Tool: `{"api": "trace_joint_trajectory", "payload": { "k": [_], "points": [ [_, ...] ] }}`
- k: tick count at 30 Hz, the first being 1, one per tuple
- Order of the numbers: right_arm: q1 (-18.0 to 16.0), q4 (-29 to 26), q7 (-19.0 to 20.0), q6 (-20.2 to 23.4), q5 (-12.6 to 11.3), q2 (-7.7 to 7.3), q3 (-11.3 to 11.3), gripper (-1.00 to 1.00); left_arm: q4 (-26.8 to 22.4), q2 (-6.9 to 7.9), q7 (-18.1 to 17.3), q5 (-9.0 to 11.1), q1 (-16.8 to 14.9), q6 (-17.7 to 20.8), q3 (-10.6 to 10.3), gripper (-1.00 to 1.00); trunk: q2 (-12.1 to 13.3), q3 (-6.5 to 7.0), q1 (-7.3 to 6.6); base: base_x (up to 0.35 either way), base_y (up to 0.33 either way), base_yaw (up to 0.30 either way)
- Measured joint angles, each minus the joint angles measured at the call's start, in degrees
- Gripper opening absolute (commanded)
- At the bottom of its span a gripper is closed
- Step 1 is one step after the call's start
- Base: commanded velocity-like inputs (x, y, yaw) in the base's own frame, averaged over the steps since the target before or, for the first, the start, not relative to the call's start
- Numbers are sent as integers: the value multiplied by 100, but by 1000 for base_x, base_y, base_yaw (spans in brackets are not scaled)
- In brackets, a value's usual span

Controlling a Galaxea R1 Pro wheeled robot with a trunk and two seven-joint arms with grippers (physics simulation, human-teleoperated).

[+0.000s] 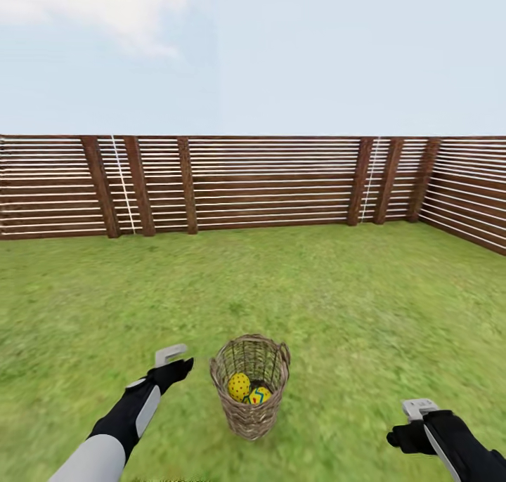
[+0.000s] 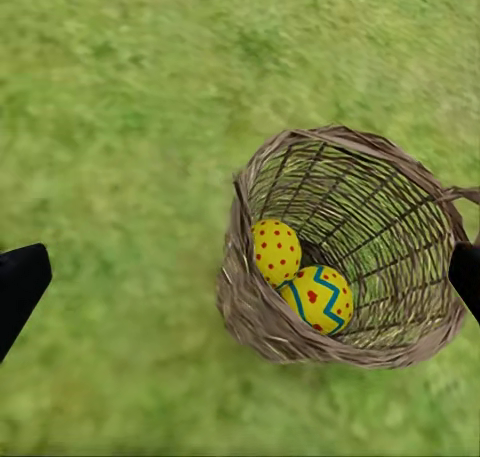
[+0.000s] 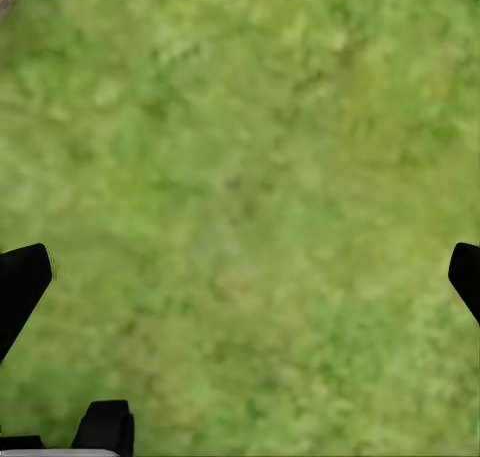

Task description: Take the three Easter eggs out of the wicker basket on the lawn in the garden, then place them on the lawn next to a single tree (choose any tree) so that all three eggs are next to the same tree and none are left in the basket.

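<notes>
The wicker basket [image 1: 251,391] stands upright on the lawn [image 1: 281,285] just ahead of me. Two Easter eggs lie in its bottom: a red-dotted egg [image 2: 275,251] and one with a blue zigzag band [image 2: 318,297]; in the head view they are the dotted egg [image 1: 239,386] and the zigzag egg [image 1: 259,395]. My left gripper [image 1: 174,368] hovers open just left of the basket and above it; its wrist view looks down into the basket between the left gripper's [image 2: 243,282] spread fingers. My right gripper [image 1: 406,436] hangs open over bare grass to the right, well apart from the basket. No tree is in view.
A brown slatted wooden fence [image 1: 253,183] closes the lawn at the back and runs along the right side. Open grass stretches on all sides of the basket.
</notes>
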Motion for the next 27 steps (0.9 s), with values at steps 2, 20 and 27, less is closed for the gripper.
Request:
{"api": "trace_joint_trajectory", "payload": {
  "k": [2, 20, 27],
  "points": [
    [0, 0, 0, 0, 0, 0, 0, 100, -2, 5, 0, 0, 0, 0, 3, 100, 80, 36, -44, 0, 0, 260],
    [0, 0, 1, 0, -2, 0, 19, 100, -3, 14, -4, 0, 0, -3, 3, 100, 803, 359, -440, 0, 0, 260],
    [0, 2, 0, 0, 0, 0, 16, 100, -3, 39, 0, 3, 0, -112, 7, 100, 1084, 485, -593, 0, 0, 260]
  ]
}}
